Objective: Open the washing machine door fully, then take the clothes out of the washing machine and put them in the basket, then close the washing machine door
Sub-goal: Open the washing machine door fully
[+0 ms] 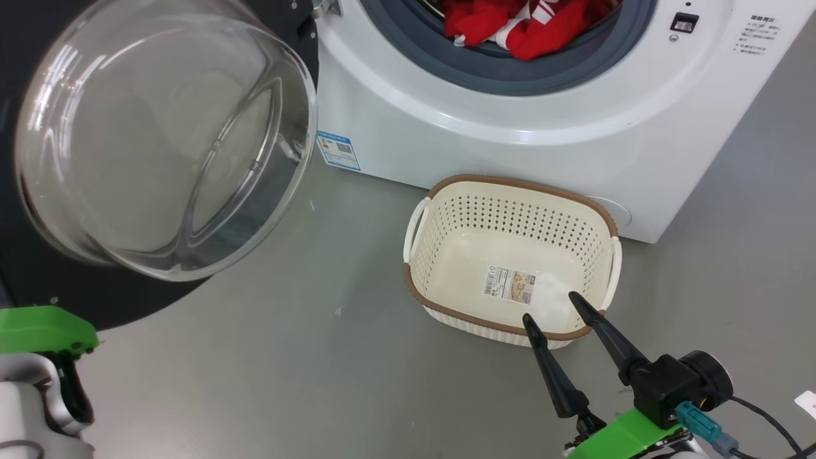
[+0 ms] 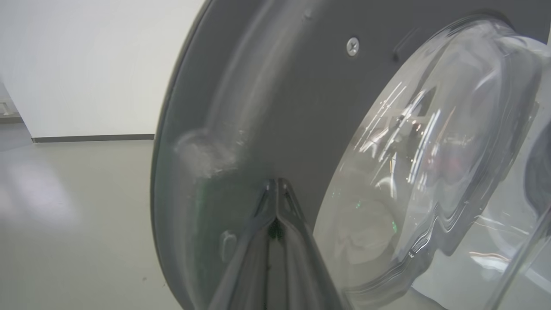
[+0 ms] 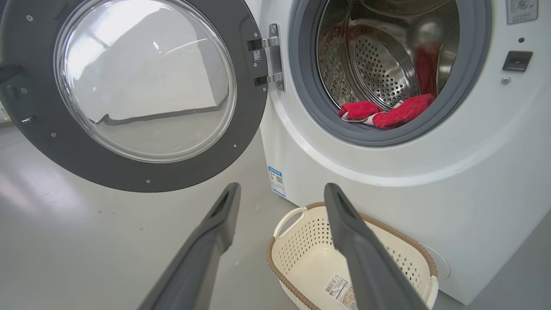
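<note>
- Right gripper (image 1: 551,308): the two dark fingers are spread apart with nothing between them. In the head view they rise from the lower right and slant up and to the left, tips above the near rim of the basket (image 1: 510,185).
- Right wrist: a green bracket (image 1: 628,433) and a black housing with a cable sit directly behind the fingers.
- Left gripper (image 2: 276,185): fingers closed, tips meeting at a point against the dark inner ring of the washing machine door (image 1: 159,140). Whether the tips press on the ring cannot be told.
- Left arm: a green bracket and pale forearm (image 1: 25,401) sit at the lower left of the head view, beside the door's black rim.
- Door: swung wide on its hinge (image 3: 267,60), to the left of the opening, glass bowl facing the robot.
- The clothes (image 1: 529,25): red with white trim, lying in the drum (image 3: 379,64) at the lower lip of the grey ring.
- Basket: upright on the grey floor (image 1: 287,357), just in front of the washing machine (image 1: 510,146), its bottom sticker (image 1: 509,285) showing.
</note>
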Controlling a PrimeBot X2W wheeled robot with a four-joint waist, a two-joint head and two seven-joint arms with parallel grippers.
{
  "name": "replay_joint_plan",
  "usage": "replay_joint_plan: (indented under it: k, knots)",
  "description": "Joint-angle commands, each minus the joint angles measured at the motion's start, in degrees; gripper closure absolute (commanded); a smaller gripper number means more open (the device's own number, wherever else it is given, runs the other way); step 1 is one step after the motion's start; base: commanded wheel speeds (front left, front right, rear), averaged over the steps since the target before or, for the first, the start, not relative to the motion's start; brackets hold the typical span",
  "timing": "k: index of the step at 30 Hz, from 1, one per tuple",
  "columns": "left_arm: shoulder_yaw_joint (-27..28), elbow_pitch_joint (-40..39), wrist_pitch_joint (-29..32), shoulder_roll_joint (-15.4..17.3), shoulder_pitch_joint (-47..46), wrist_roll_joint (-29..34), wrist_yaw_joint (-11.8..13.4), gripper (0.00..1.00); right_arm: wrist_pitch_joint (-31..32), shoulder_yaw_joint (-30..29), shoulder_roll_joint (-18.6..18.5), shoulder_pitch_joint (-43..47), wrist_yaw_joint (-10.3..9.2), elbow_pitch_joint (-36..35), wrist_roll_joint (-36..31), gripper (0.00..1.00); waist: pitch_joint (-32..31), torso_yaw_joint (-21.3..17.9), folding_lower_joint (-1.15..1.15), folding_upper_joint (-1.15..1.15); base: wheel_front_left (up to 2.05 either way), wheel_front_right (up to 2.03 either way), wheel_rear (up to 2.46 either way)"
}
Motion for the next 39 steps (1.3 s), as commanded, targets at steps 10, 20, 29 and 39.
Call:
replay_joint_plan:
  k: [10,20,29,39]
  knots:
    - [5.38,-1.98,-0.28,2.45,-0.7,2.29,-1.5,1.0,-0.8,1.22,0.14,-1.66,0.35,-0.55,0.22,0.0,-0.19,-2.01,0.0,0.0,0.0,0.0,0.0]
    - [5.37,-11.44,-0.28,0.1,2.62,5.23,-3.23,0.0,-2.38,0.97,0.14,-1.91,0.35,1.64,2.02,0.0,-3.19,-3.8,0.0,0.0,0.0,0.0,0.0]
    - [1.48,-24.05,-0.28,-2.41,6.7,6.0,-4.93,0.0,-3.73,1.11,0.14,-1.66,0.35,3.68,4.16,0.0,-6.12,-5.86,0.0,0.0,0.0,0.0,0.0]
    - [-9.83,-32.38,2.66,-3.71,11.19,2.48,-10.23,0.0,-4.31,-1.44,0.14,-1.58,0.35,4.7,4.76,0.0,-7.8,-9.47,0.0,0.0,0.0,0.0,0.0]
